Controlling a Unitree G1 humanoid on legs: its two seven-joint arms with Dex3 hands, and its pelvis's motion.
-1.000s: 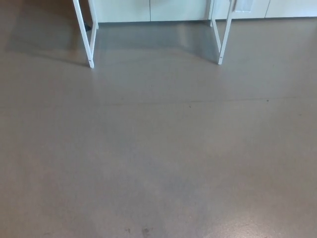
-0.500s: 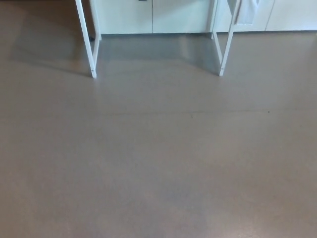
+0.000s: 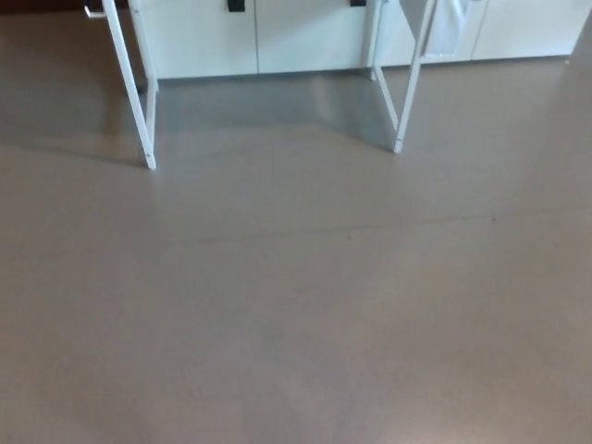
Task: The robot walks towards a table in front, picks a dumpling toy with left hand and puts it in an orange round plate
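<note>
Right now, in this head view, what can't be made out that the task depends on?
- Table top: cut off by the upper edge; only the white table legs show above the floor.
- Dumpling toy and orange plate: out of frame, so their places are unknown.
- Both hands: not in view.
- Cabinets behind: only their lower fronts show; the dark marks at the top edge are too cropped to identify.

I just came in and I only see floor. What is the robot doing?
Nothing is being handled right now. The head view looks down at a bare brown floor, with the white legs of a table ahead and white cabinets behind them. The tabletop is out of view, so no dumpling toy or orange plate shows. Neither robot hand is in the picture. It looks like the robot has yet to reach the table.
</note>
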